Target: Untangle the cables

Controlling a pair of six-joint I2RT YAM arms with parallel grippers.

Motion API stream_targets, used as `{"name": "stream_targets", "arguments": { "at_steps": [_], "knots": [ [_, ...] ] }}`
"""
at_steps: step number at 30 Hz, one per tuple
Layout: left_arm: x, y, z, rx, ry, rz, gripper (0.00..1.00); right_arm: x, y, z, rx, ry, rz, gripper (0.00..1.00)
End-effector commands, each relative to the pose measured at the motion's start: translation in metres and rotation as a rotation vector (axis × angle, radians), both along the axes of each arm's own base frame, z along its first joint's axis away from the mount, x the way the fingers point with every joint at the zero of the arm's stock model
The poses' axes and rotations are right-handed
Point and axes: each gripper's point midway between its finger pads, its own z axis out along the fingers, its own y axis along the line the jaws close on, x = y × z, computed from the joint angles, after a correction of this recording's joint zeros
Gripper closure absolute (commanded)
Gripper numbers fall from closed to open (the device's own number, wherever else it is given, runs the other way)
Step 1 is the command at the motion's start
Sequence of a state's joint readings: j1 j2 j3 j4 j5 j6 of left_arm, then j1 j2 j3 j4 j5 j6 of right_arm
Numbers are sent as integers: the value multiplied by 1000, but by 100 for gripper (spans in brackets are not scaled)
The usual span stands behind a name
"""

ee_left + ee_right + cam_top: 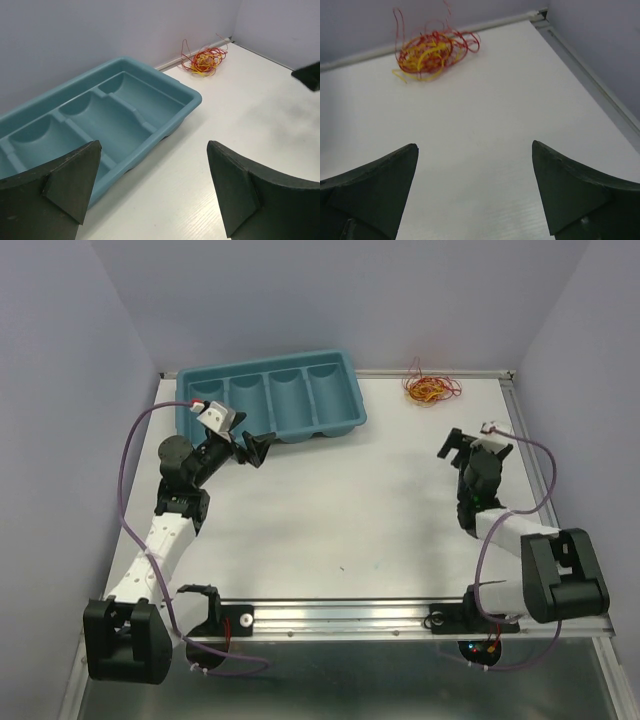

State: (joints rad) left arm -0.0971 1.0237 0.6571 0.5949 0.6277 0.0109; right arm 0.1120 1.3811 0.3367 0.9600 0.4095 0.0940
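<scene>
Cables (427,52): one tight knot of red, yellow and orange loops. It lies on the table (350,500) in the far right corner, close to the wall (330,300). A few red strands stand up out of the heap. No strand is separated yet.

Right gripper (462,445): jaws wide, nothing between them. It faces the knot from the near side, well apart from it. In my wrist view the knot is ahead and left of centre.

Left gripper (252,447): jaws wide too, and empty. It hangs near the front wall of the tray (345,425), well apart from the cables and farther off than the right.

Step, as I judge it: the very start, the approach. Neither gripper has contact with the wires.

Next move, my reckoning:
- **Right arm:** it goes forward and down to the knot, being the nearer one.
- **Pinch:** the wires are far thinner than my fingers, so the jaws must close right down. An outer loop or an upstanding red strand is a better target than the middle of the heap.
- **Left arm:** it has to cross toward that corner to pin or take the other side. One gripper pulling alone would likely drag the whole light bundle along.
- **Room:** there is little space beyond the knot, so I should mind the wall.
</scene>
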Motion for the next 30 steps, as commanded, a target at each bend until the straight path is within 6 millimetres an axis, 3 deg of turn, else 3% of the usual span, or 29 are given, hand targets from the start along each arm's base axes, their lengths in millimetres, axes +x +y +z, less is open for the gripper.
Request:
{"name": "stream_targets", "arguments": {
  "at_steps": [1, 2, 3, 4, 5, 7, 8, 10, 11, 14, 15, 16, 19, 20, 23, 24, 25, 26, 27, 30],
  "knots": [
    [0, -2, 34, -3, -92, -15, 1, 35, 11, 87, 82, -66, 7, 0],
    [2, -2, 33, -1, -89, -9, 1, 43, 14, 64, 88, 35, 12, 0],
    [3, -1, 33, -4, -84, -3, 1, 51, 16, 61, 99, 71, 10, 0],
    [4, -1, 33, -2, -77, -6, 1, 73, 19, 90, 122, 39, 14, 0],
    [3, -2, 33, 3, -79, -13, 1, 81, 22, 47, 108, 196, 11, 0],
    [1, -4, 31, 10, -80, -29, 1, 105, 32, 53, 126, 209, 43, 0],
    [0, -5, 31, 12, -80, -35, 1, 114, 34, 37, 129, 251, 50, 0],
    [2, -6, 29, 14, -75, -38, 1, 128, 40, 29, 156, 263, 64, 1],
    [3, -6, 28, 15, -70, -41, 1, 144, 48, 43, 196, 229, 92, 2],
    [5, -7, 26, 21, -60, -45, 1, 172, 55, 10, 254, 292, 79, 4],
    [5, -7, 25, 21, -57, -45, 1, 189, 57, 24, 268, 253, 80, 4],
    [5, -8, 25, 21, -57, -48, 1, 197, 56, 0, 277, 290, 63, 3],
    [4, -8, 25, 22, -60, -51, 1, 225, 59, -2, 336, 255, 36, 2],
    [4, -9, 24, 24, -59, -53, 1, 232, 59, -20, 357, 272, 17, 2],
    [3, -9, 25, 26, -63, -52, 1, 249, 50, -33, 378, 248, -63, 2],
    [3, -9, 25, 25, -64, -52, 1, 253, 48, -37, 374, 243, -77, 2],
    [2, -10, 25, 27, -66, -57, 1, 262, 44, -28, 369, 210, -99, 2],
    [1, -10, 25, 27, -66, -58, 1, 265, 43, -42, 361, 225, -107, 2],
    [2, -10, 25, 28, -67, -58, 1, 271, 43, -40, 355, 214, -106, 3],
    [2, -10, 25, 28, -67, -57, 1, 285, 43, -41, 332, 196, -102, 11]
  ]
}}
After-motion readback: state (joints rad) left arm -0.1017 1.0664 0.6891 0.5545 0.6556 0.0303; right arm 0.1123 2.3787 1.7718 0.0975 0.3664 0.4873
